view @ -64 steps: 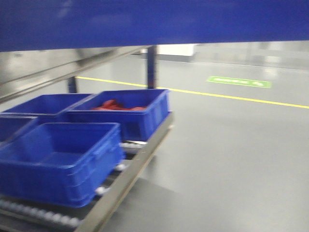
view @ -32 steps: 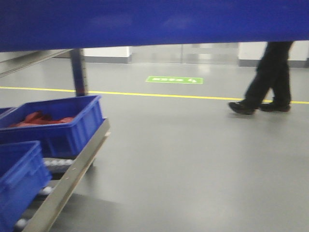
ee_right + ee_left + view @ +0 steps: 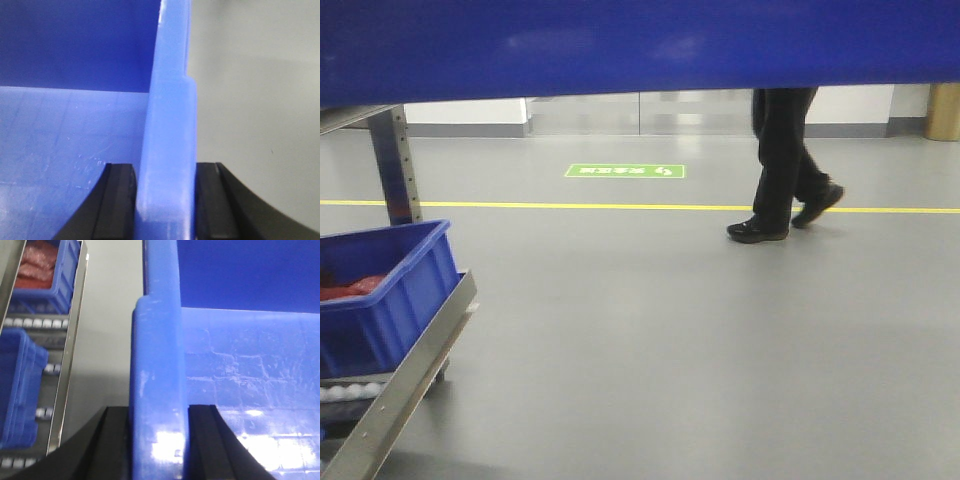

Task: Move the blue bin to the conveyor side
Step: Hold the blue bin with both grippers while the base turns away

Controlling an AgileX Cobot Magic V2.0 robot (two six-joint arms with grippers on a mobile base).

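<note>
Hanging between the two arms, the bin [image 3: 640, 45] is held up off the floor [image 3: 700, 340], and its glossy blue wall fills the whole top of the front view. The left fingers [image 3: 204, 440] are clamped on its left wall, one black pad on the outer face and one on the inner, pressed tight against the thick rim. The right fingers [image 3: 118, 200] grip the right wall the same way, a pad on each face. Both wrist views look down past the rim onto the bin's scuffed, shiny bottom.

At the near left stands a rack [image 3: 405, 395] with a slanted steel rail and white rollers [image 3: 350, 392]. A red-filled bin [image 3: 390, 300] sits on the rollers beside a grey post [image 3: 395, 165]. From the left wrist the rack lies below and left of the held bin, with a strip of bare floor between them. A second bin [image 3: 20, 385] sits on the same rollers, nearer than the red-filled one.

Far across the floor runs a yellow line [image 3: 570, 206], with a green sign [image 3: 625, 171] just beyond it. A person [image 3: 785, 160] in dark trousers and black shoes is mid-stride at the line, to the right.
</note>
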